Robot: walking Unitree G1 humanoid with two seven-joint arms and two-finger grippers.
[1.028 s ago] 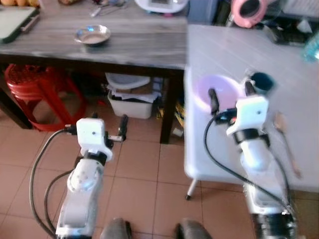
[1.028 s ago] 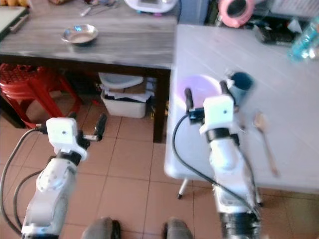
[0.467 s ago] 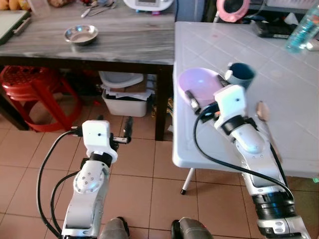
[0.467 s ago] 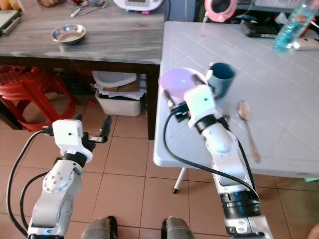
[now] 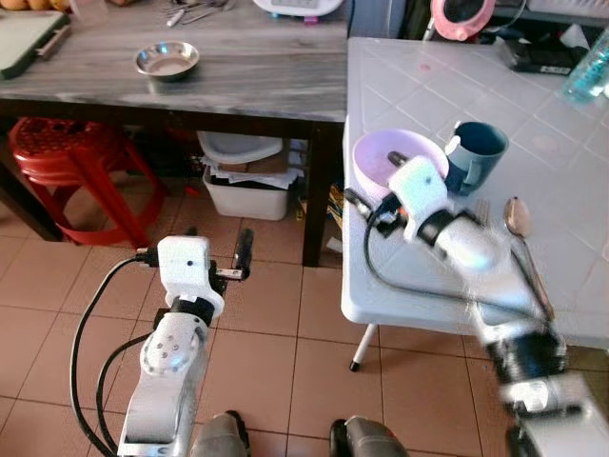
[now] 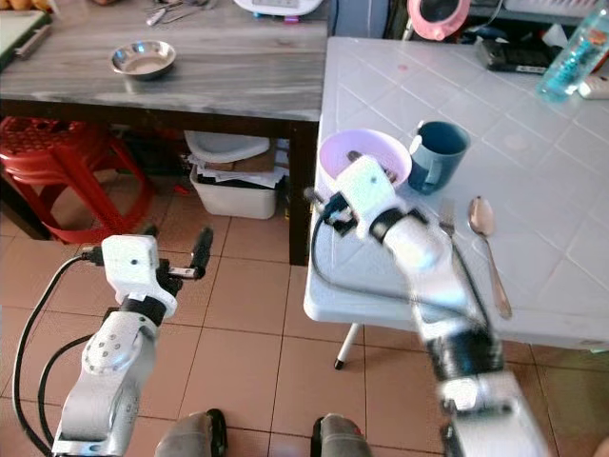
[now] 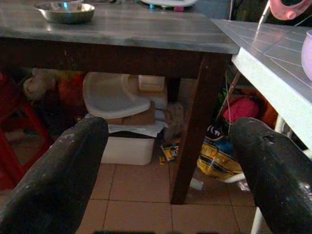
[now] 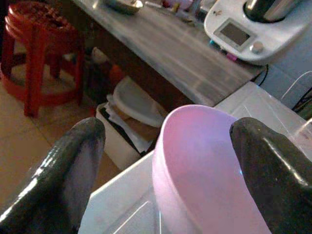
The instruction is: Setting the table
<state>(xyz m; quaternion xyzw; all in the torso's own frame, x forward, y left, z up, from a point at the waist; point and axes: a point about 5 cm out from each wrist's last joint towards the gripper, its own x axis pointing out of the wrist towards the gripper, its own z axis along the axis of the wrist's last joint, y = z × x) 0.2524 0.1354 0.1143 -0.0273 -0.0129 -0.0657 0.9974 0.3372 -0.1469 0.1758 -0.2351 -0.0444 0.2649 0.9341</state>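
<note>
1. Two claws on my screen: my right claw [image 8: 161, 161] is spread wide at the pink bowl's rim, one finger over the inside and one outside, nothing gripped yet.
2. That bowl sits at the middle of the left eye view, by the left edge of the white tabletop [image 5: 561, 162], with a blue mug [image 5: 476, 156] just beside it and a spoon [image 5: 525, 249] lying further right.
3. My left claw [image 7: 168, 165] hangs idle at lower left of the frame, fingers wide apart and holding nothing, facing the space under the grey wooden tabletop [image 5: 238, 67].
4. Risk, as I judge it: the bowl is close to the edge, so an off-centre squeeze or a nudge from one finger could push it off the table onto the tiled floor [image 5: 285, 333].
5. Second risk: the mug is so near that a wide swing could knock it.
6. Hard to read: my right arm is motion-blurred in both eye views, and my wrist housing covers part of the bowl, so I can't tell whether the fingers touch the rim.
</note>
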